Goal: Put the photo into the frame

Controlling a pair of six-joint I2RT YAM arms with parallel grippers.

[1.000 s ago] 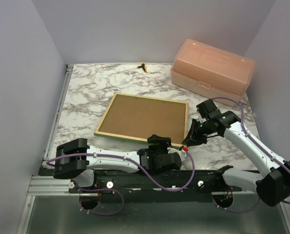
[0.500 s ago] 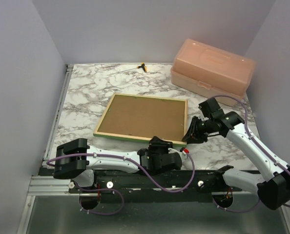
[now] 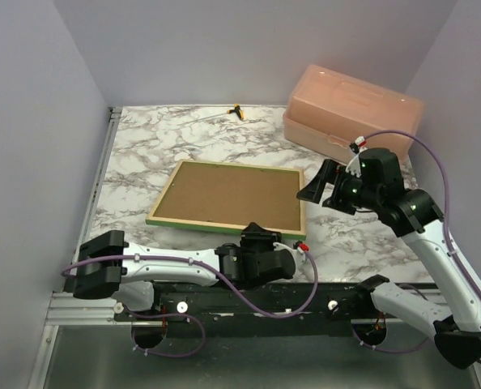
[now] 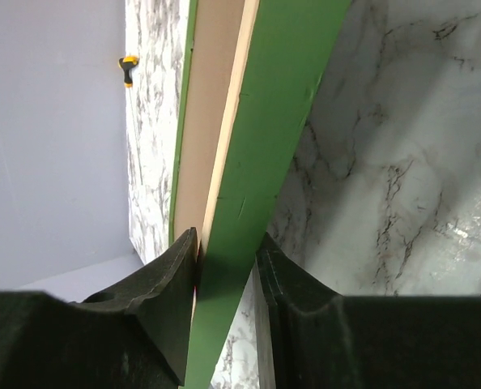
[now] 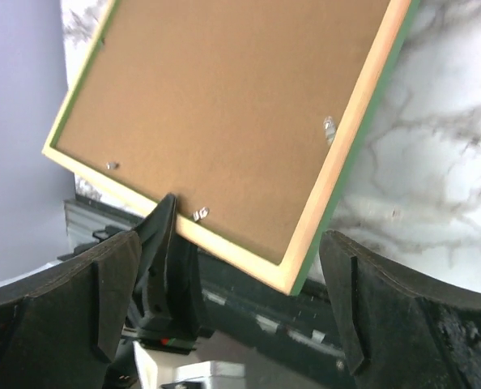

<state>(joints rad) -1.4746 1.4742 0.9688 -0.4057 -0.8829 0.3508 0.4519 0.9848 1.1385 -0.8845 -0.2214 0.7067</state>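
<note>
Overhead view of a marble table [image 3: 143, 154] with two robot arms bolted at its near edge. The frame [image 3: 200, 224] is held up off the table with its bare wood back facing up. A brown backing [image 3: 228, 194] fills its opening. The photo does not show in any view, and whether it lies under the backing cannot be told.

The left gripper [image 3: 261, 233] sits toward the right end of the frame's near rail, its fingertips hidden from above by its own black body. The left wrist view settles the hold: both fingers [image 4: 172, 284] are pressed against the rail of the frame [image 4: 265, 121], pinching it, with its green face turned to the camera. That near edge is raised off the table.

The right gripper [image 3: 313, 185] hangs above the frame's right end, touching nothing. In its wrist view the right gripper [image 5: 231, 243] stands spread wide, with the frame [image 5: 346, 154] and backing [image 5: 224, 97] below and between its fingers [image 5: 115, 300]. Small metal tabs [image 5: 328, 126] dot the backing's edge. The top of the frame is cut off there.

A closed pink box [image 3: 354, 113] stands at the far right. A small yellow and black object [image 3: 237, 110] at the far edge is too small to identify.
</note>
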